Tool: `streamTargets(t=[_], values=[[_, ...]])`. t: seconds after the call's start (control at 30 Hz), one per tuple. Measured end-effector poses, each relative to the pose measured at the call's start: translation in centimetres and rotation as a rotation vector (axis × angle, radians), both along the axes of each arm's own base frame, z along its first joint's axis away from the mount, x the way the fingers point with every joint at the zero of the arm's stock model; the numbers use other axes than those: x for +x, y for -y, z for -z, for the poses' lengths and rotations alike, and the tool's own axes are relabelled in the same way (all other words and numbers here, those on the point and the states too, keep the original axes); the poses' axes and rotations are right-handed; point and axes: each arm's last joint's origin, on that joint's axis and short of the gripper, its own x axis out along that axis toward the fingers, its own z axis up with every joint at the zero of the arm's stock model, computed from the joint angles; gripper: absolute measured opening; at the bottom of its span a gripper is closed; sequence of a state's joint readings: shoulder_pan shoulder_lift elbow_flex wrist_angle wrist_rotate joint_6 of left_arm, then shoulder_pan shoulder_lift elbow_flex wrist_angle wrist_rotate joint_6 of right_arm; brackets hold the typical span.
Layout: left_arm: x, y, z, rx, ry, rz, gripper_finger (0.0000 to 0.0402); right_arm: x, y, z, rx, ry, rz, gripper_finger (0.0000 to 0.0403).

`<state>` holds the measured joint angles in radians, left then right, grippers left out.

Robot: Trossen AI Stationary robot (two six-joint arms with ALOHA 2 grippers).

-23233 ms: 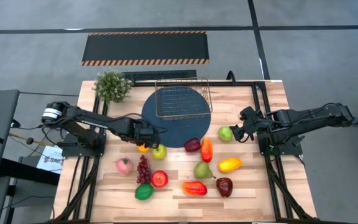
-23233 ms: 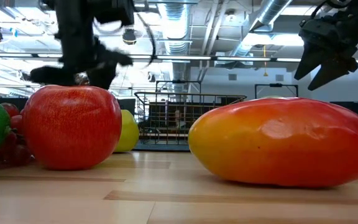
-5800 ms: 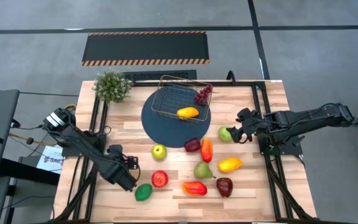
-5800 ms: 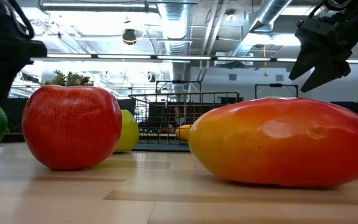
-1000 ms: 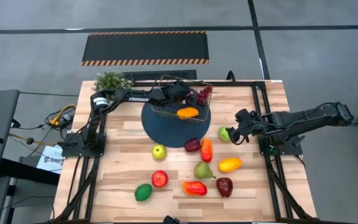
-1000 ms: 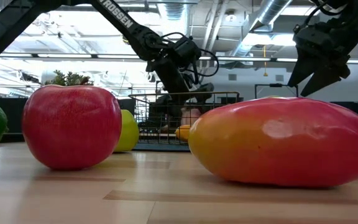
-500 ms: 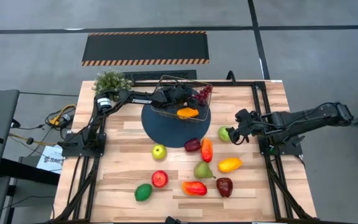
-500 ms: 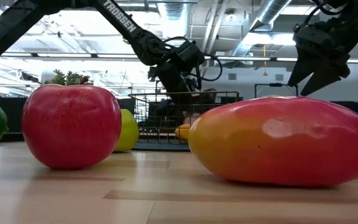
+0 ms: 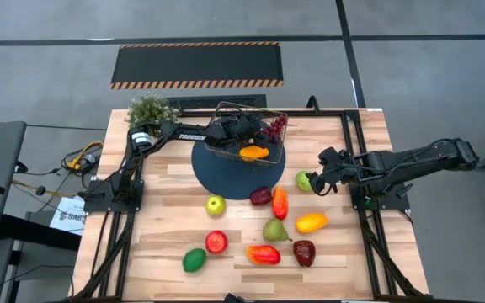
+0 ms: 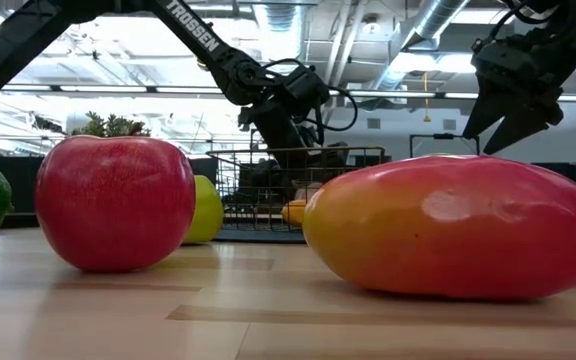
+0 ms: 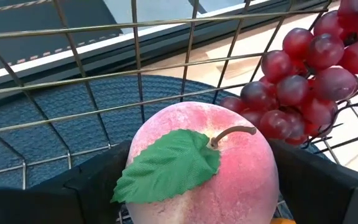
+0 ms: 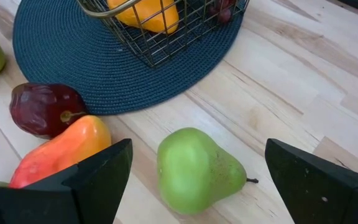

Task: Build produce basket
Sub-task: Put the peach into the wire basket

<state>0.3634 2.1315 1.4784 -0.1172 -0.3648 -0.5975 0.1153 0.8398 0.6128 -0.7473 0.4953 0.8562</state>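
Wooden table (image 9: 343,252) first, under the overhead camera, with the dark blue round mat (image 9: 213,172) at its far middle and the potted plant (image 9: 151,114) off at the far left corner. On the mat stands the basket (image 9: 226,108), square and open-topped, thin gold-bronze wire that I can see the mat through.

By my count the job is under a third done. The left gripper (image 9: 241,133) is reaching down inside the basket with the peach (image 11: 210,162) between its jaws, pink, fuzzy-looking, one green leaf and a short stem. I cannot tell whether it is clamped on the peach or has let go. Just beside the peach lie the purple grapes (image 11: 303,81), against the wire wall, and an orange-yellow fruit (image 9: 253,152) lies at the near side of the basket.

Left on the bare wood I count ten pieces: the green pear (image 9: 306,180) by the right gripper (image 9: 320,178), which hovers with its jaws apart either side of it and nothing held; then a green apple (image 9: 215,204), a red apple (image 9: 216,241), the lime (image 9: 194,259), and a loose cluster of six red, orange, yellow and green pieces in the near middle
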Motion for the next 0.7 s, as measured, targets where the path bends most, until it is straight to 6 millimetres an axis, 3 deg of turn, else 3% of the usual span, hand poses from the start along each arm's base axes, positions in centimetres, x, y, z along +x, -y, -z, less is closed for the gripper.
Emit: streamTargets(t=[0.5, 0.7], values=[[0.1, 0.1, -0.1, -0.031, 0.016, 0.039, 0.0373, 0.0, 0.0, 0.0, 0.000, 0.000, 0.000, 0.0385], [0.5, 0.3, -2.5, -0.011, 0.005, 0.097, 0.0374, 0.0, 0.0, 0.0, 0.000, 0.000, 0.000, 0.0385]])
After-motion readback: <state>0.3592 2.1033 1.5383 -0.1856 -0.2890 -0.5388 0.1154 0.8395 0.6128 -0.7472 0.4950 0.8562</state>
